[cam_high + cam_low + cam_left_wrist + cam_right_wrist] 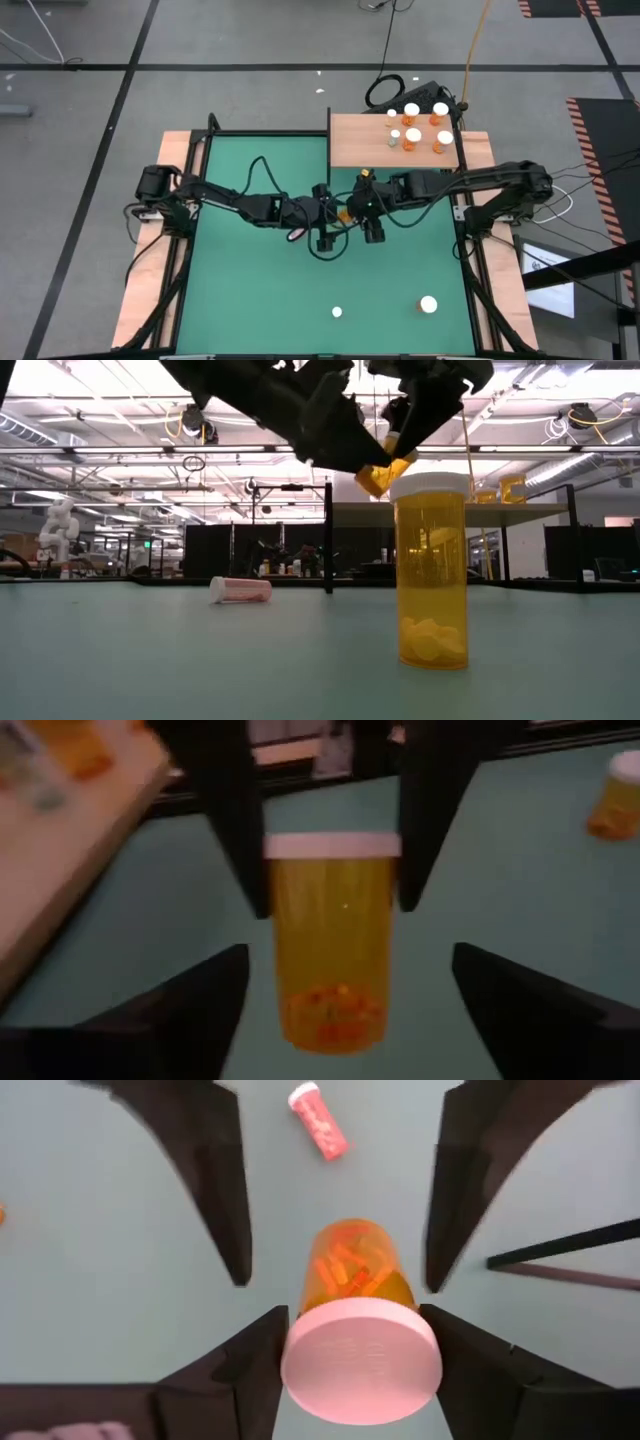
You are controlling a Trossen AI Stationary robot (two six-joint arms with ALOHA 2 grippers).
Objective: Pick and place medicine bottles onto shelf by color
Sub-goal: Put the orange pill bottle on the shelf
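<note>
An orange medicine bottle (345,212) with a white cap is held in the air over the middle of the green mat (260,290). My right gripper (352,1315) is shut on it. My left gripper (350,960) is open. Its fingers stand on either side of the bottle's lower body without touching it. In the low view the bottle's orange body (385,475) shows between the two grippers, well above the mat. The wooden shelf (370,150) at the far right carries several white-capped bottles (413,135). My right gripper pinches the bottle's white cap (300,1365) by its two opposite sides between its two fingers (245,860). The fingers come from the table's right and lie along the bottle. The bottle is lifted clear of the mat, its bottom end (330,1020) pointing down at a slant.
A large orange bottle (428,303) stands upright near the mat's near edge; it also shows in the low view (430,570). A small white-capped bottle (337,312) stands to its left. A small bottle with pink contents (320,1120) lies on its side under the arms (240,590).
</note>
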